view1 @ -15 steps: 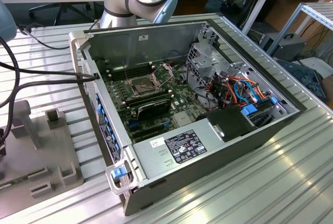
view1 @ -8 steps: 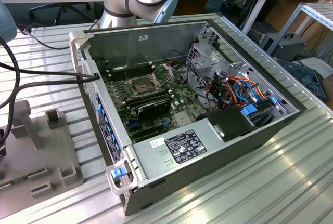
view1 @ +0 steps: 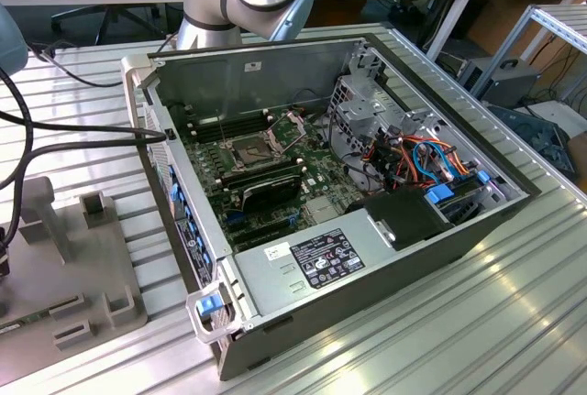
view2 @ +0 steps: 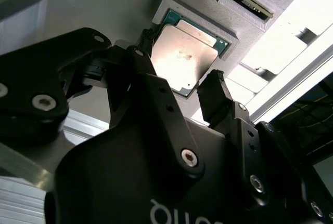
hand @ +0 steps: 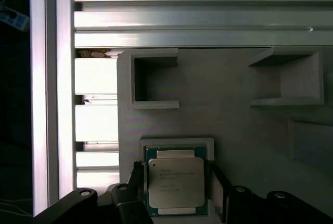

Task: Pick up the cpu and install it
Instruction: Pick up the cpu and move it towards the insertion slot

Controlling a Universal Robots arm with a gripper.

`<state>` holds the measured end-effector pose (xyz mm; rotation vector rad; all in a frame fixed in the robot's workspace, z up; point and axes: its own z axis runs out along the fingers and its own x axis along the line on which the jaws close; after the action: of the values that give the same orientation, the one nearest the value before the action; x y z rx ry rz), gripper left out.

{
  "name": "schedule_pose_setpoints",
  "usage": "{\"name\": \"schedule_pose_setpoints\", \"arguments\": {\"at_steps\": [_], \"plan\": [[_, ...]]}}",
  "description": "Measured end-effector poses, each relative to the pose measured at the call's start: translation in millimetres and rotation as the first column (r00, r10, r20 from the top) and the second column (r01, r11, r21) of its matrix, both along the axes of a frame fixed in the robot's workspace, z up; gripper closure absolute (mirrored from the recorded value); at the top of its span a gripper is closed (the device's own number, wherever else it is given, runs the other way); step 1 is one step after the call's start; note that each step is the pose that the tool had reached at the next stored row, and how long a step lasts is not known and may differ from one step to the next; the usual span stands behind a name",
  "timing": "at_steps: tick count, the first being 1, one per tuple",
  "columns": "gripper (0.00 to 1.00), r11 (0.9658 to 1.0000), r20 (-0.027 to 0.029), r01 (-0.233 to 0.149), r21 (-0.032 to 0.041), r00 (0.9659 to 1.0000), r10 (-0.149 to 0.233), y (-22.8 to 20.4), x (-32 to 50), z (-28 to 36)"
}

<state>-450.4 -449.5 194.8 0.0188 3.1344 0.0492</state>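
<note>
Right now the cpu (hand: 176,188) lies flat, silver top up, in a shallow square recess of the grey holder block (hand: 234,120). My gripper (hand: 177,173) straddles it, fingers (hand: 138,180) spread to either side; whether they touch its edges I cannot tell. In the exterior view, the open computer case (view1: 275,74) sits mid-frame.

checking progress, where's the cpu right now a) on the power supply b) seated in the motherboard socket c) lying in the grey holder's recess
c: in the first wrist view the cpu lies in a recess of the grey holder, with the gripper open and one finger on either side of it.
</note>
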Motion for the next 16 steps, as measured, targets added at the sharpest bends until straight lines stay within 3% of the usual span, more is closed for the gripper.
{"name": "schedule_pose_setpoints", "arguments": {"at_steps": [9,16], "plan": [[0.38,0.9996,-0.0001,-0.03,-0.0001,0.9996,0.03,0.0,-0.1,-1.1],[0.38,0.9995,-0.0001,-0.032,-0.0001,0.9995,0.032,0.0,-0.1,-1.2]]}}
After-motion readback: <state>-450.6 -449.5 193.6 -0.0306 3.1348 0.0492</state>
